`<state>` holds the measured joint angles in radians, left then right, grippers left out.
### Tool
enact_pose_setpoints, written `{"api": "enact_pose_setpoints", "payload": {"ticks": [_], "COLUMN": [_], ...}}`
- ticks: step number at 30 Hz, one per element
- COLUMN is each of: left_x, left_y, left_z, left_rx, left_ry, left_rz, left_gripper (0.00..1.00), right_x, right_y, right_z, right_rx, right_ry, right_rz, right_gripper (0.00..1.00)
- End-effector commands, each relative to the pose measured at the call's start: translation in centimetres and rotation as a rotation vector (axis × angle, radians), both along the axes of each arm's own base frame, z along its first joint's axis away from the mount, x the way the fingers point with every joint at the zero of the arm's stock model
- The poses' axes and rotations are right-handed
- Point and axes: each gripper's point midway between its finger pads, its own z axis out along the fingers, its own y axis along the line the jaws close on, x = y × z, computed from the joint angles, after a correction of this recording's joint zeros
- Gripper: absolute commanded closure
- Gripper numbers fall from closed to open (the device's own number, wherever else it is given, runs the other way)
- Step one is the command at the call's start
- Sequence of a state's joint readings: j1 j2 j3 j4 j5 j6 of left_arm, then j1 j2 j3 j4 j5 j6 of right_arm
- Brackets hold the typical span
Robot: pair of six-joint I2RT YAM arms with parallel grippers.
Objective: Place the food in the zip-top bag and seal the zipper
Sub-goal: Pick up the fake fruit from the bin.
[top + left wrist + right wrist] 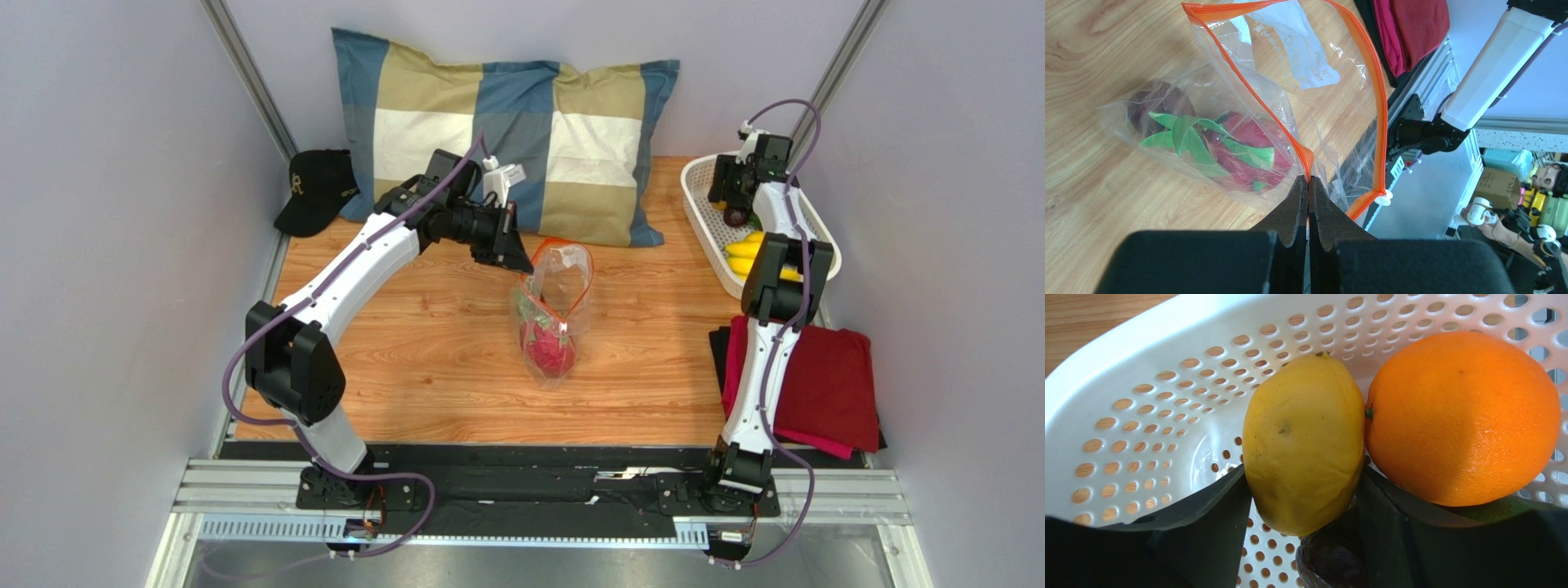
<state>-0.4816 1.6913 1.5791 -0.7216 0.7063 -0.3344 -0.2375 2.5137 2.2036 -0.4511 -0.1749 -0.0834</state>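
While the left gripper [1309, 184] pinches tight on the orange-red zipper [1379, 104], the clear zip-top bag [567, 282] lies mid-table, mouth gaping, magenta dragon fruit [1247, 150] inside. Over in the white basket [1137, 386], the right gripper [1303, 473] squeezes a yellow fruit [1303, 429] beside the orange [1462, 416].

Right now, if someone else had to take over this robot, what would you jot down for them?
Left gripper: shut on the zipper edge of the zip-top bag, holding its mouth up and open.
Right gripper: in the white basket, fingers against both sides of the yellow fruit, apparently gripping it.
Done: the dragon fruit is in the bag.
Left: yellow fruit, orange, bananas and a dark piece are in the basket; zipper unsealed.
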Motion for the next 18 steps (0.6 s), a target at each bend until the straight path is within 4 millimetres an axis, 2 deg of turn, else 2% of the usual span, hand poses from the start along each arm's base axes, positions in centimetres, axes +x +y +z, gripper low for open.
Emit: {"api": "enact_pose_setpoints", "payload": {"ticks": [1,3,4,6,7,10,11,12,13,14,16,17,18], "left_x": [-0.2,-0.3,-0.3,-0.3,-0.3,-0.2,-0.2,-0.1,0.0,0.1,0.1,0.1,0.1], "left_y": [0.1,0.1,0.0,0.1,0.0,0.0,0.0,0.0,0.0,0.0,-0.2,-0.2,-0.3], "left_z": [0.1,0.2,0.2,0.5,0.6,0.7,0.7,0.8,0.9,1.1,1.6,1.7,2.0], "left_rx": [-0.015,-0.018,-0.021,-0.026,-0.029,-0.030,-0.030,-0.031,-0.031,-0.034,-0.047,-0.051,-0.056], "left_ry": [0.010,0.012,0.008,0.001,-0.001,-0.008,-0.010,-0.020,-0.026,-0.033,-0.037,-0.034,-0.037], "left_rz": [-0.008,-0.008,-0.008,-0.006,-0.004,-0.003,-0.003,-0.005,-0.004,-0.004,-0.005,-0.005,-0.005], "left_gripper": [1.00,1.00,1.00,1.00,1.00,1.00,1.00,1.00,1.00,1.00,1.00,1.00,1.00], "right_x": [0.9,0.7,0.7,0.7,0.3,-0.7,-1.6,-2.3,-3.2,-4.8,-7.4,-8.7,-10.9], "right_y": [-0.7,-0.2,0.2,0.7,1.2,2.7,3.5,4.2,5.6,6.6,9.7,11.6,13.3], "right_z": [3.0,4.2,6.7,9.2,12.1,16.6,20.1,21.5,22.0,25.7,27.7,27.7,30.1], "right_rx": [-0.032,-0.013,-0.007,0.010,0.018,0.070,0.093,0.126,0.165,0.168,0.229,0.253,0.257], "right_ry": [-0.076,-0.092,-0.135,-0.182,-0.233,-0.305,-0.353,-0.372,-0.371,-0.427,-0.429,-0.408,-0.432], "right_rz": [-0.009,0.007,0.022,0.025,0.041,0.077,0.084,0.096,0.144,0.177,0.284,0.334,0.387], "right_gripper": [0.44,0.51,0.56,0.60,0.61,0.67,0.68,0.69,0.69,0.70,0.71,0.72,0.73]}}
